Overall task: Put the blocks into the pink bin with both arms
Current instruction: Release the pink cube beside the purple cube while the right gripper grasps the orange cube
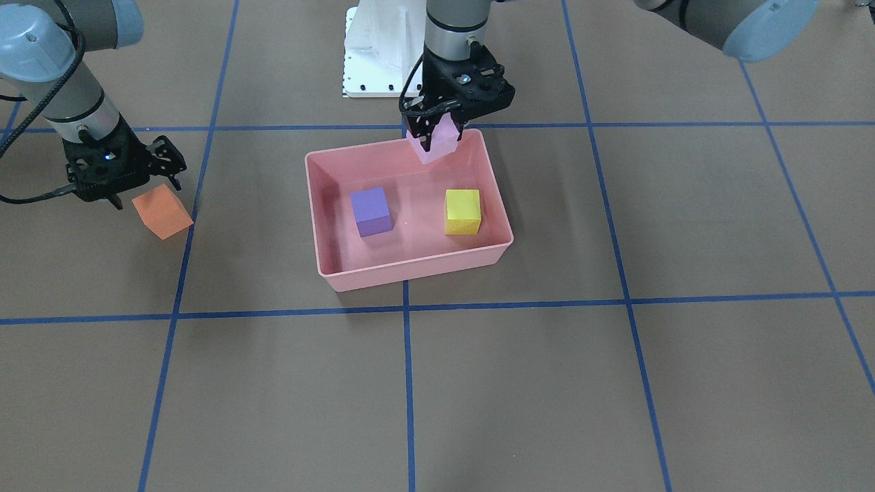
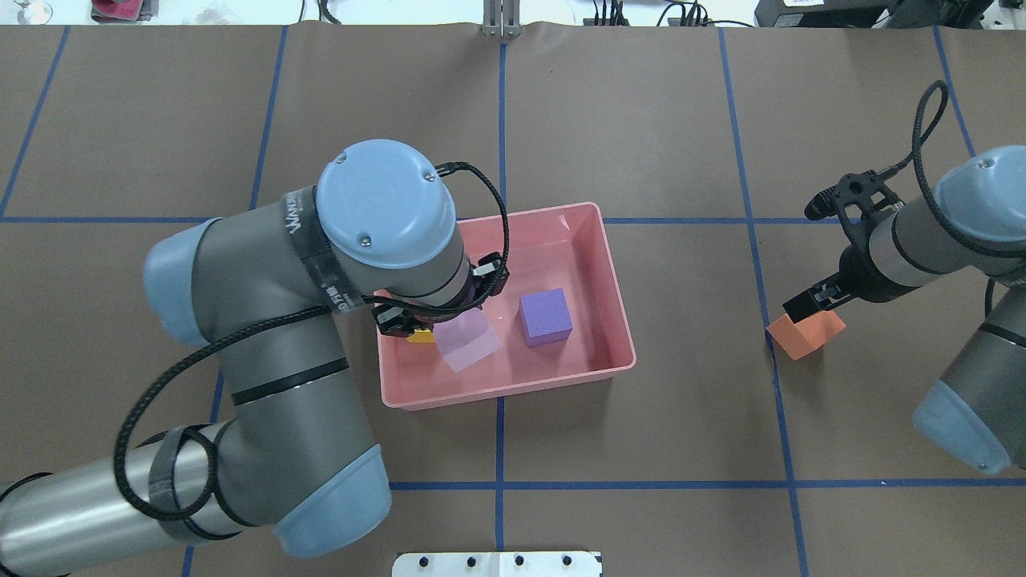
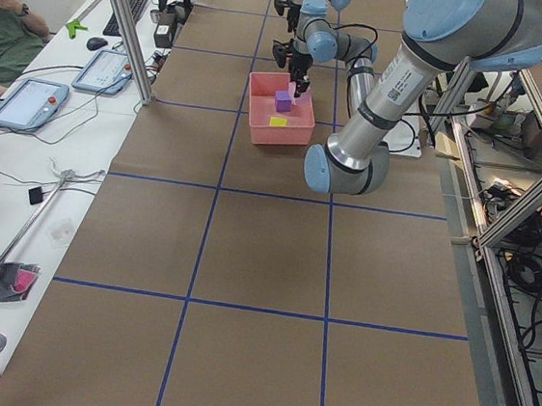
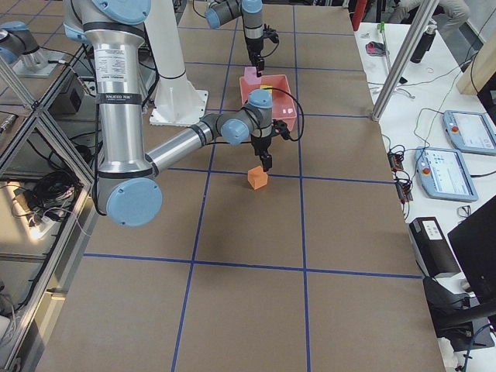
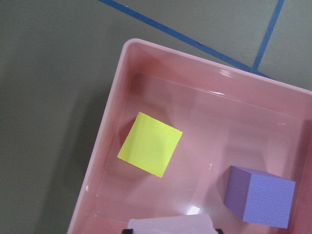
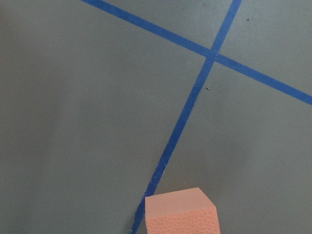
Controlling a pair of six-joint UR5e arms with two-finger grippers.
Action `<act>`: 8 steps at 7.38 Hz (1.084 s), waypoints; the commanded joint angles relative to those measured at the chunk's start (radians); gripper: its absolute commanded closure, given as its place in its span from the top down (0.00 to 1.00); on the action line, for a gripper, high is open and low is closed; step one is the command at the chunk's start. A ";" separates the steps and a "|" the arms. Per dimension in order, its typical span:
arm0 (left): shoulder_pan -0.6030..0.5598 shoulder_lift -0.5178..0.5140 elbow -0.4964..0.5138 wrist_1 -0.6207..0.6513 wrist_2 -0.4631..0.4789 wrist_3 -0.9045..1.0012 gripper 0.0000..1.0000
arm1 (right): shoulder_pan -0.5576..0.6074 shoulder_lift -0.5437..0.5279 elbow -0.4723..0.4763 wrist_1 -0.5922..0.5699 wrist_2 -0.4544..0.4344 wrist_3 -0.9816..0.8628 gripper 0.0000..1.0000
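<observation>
Left pincer [image 1: 433, 139]: pinching the light pink block [image 1: 437, 145] and holding it in the air above the pink bin [image 1: 410, 270], toward 7 o'clock of the bin's middle in the overhead view.
Right pincer [image 1: 147, 193]: fingers spread, well above the orange block [image 1: 163, 212]; they do not touch it.
Hidden: overhead, the left arm [image 2: 385, 232] covers its pincer and nearly all of the yellow block [image 1: 463, 212]. The left wrist view crops the light pink block. The right wrist view crops the orange block and shows no fingers.
Pink bin: on the table [image 1: 547, 383], long axis near 9–3 o'clock overhead.
Purple block [image 1: 371, 212]: on the bin floor, at 3 o'clock of the yellow block overhead.
Orange block: on the table, well apart from the bin at its 3 o'clock overhead, turned diagonal to the blue tape lines [image 1: 410, 383].
</observation>
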 commanded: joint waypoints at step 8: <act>-0.003 -0.044 0.165 -0.132 0.042 0.009 1.00 | -0.005 0.001 -0.053 0.002 -0.004 -0.108 1.00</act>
